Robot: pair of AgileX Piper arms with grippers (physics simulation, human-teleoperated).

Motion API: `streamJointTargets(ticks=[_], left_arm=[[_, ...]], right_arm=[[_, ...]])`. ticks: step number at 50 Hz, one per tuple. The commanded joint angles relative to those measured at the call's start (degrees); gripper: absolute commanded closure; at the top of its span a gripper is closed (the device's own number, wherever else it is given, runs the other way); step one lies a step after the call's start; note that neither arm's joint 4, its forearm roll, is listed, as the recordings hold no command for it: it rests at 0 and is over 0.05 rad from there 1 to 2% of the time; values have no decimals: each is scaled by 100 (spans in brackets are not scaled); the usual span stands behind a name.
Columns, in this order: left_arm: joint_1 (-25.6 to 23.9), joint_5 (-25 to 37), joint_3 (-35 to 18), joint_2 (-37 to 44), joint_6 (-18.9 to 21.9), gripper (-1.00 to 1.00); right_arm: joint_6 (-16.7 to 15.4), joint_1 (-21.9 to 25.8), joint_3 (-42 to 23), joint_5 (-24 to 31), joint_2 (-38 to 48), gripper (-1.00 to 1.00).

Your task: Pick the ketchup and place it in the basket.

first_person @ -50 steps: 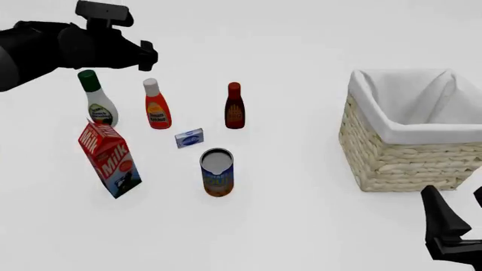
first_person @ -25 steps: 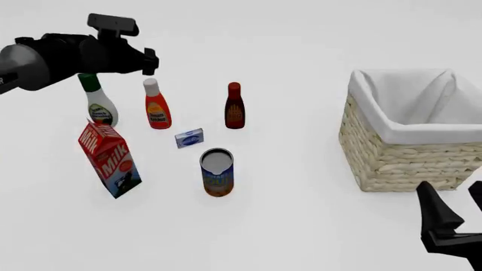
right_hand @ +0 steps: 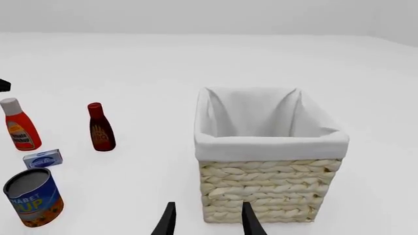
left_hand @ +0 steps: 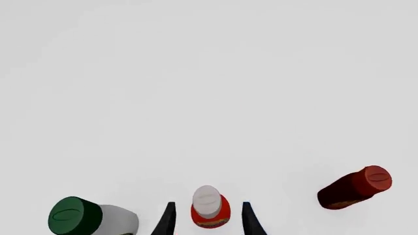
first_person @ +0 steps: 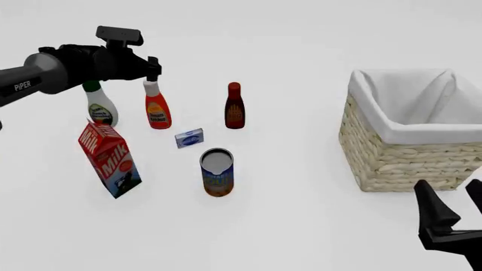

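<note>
The ketchup [first_person: 157,108] is a red-orange bottle with a white cap, standing upright at the back left of the table. My left gripper [first_person: 153,69] hovers just above its cap. In the left wrist view the ketchup [left_hand: 210,214] shows between my two open fingers [left_hand: 167,221], and nothing is gripped. The basket [first_person: 410,148], woven wicker with a white cloth lining, stands at the right. My right gripper [first_person: 454,212] is open and low at the front right, just in front of the basket [right_hand: 267,188]. The ketchup [right_hand: 18,131] also shows far off in the right wrist view.
A white bottle with a green cap [first_person: 98,104] stands close to the ketchup's left. A dark-red bottle [first_person: 234,107] is to its right. In front are a small blue box [first_person: 189,138], an open can [first_person: 217,172] and a milk carton [first_person: 109,158].
My left arm has moved right and lower, bringing its gripper from up left of the ketchup to just over its cap. The right gripper has shifted slightly.
</note>
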Motion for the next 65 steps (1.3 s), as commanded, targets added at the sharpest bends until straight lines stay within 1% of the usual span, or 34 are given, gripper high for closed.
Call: streamJointTargets(ticks=[1,10,21,44,45,48,65], left_arm=[[17,-13,-167,250,-66,-100],[47,-76,-263,466,-95,-100],[32,-117,-284,620,-153,-100],[39,-170,-337,848,-208,-100],[47,-168,-352,865,-210,-100],[47,-174,-353,877,-202,-100],[58,-206,-366,1020,-271,-100]], right_arm=[[0,5,-4,-71,102,-100],[13,19,1,-246,302,-100],[15,25,-4,-325,413,-100],[15,34,-3,-400,519,-100],[44,-28,-3,-382,463,-100],[38,19,-3,-461,574,-100],[32,22,-3,-427,548,-100]])
